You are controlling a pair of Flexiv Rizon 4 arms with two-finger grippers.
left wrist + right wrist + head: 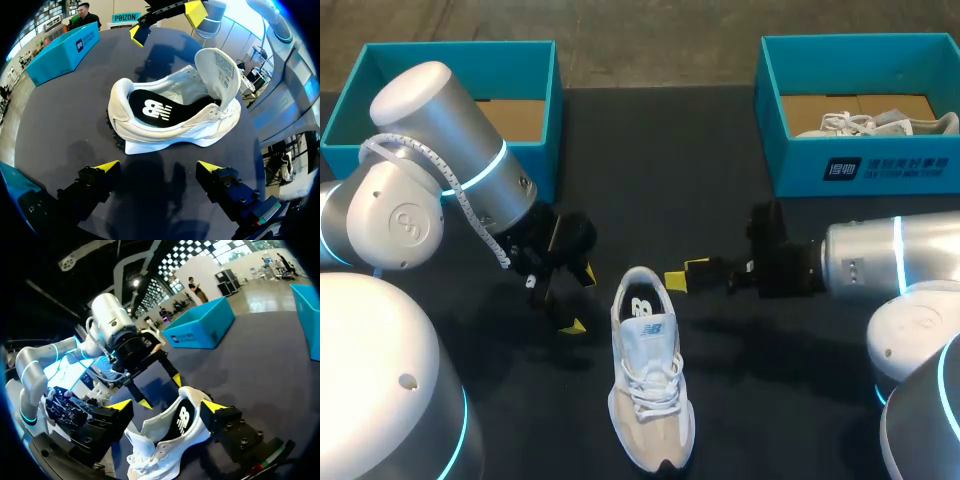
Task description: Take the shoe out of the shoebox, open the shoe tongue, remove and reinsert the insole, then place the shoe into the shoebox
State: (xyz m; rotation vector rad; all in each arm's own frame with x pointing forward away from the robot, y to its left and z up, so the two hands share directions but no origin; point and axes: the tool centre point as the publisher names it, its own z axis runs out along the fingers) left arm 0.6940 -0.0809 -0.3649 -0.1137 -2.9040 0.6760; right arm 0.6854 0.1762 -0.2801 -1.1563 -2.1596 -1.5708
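Observation:
A white sneaker [648, 380] stands on the black table, toe toward the front edge. Its tongue [217, 67] is folded up and back. A black insole [155, 110] with a white logo lies inside. My left gripper [580, 299] stands open to the left of the heel; in its own view the shoe [170, 120] sits just ahead of the spread fingers. My right gripper [686, 273] is open at the heel's right side. In the right wrist view the heel [187, 412] lies between its fingers, close to one and clear of the other.
A teal shoebox [545, 110] stands at the back left, showing a brown cardboard floor. A second teal shoebox [860, 165] at the back right holds another pale shoe [880, 122]. My left arm's large silver joints fill the front left corner.

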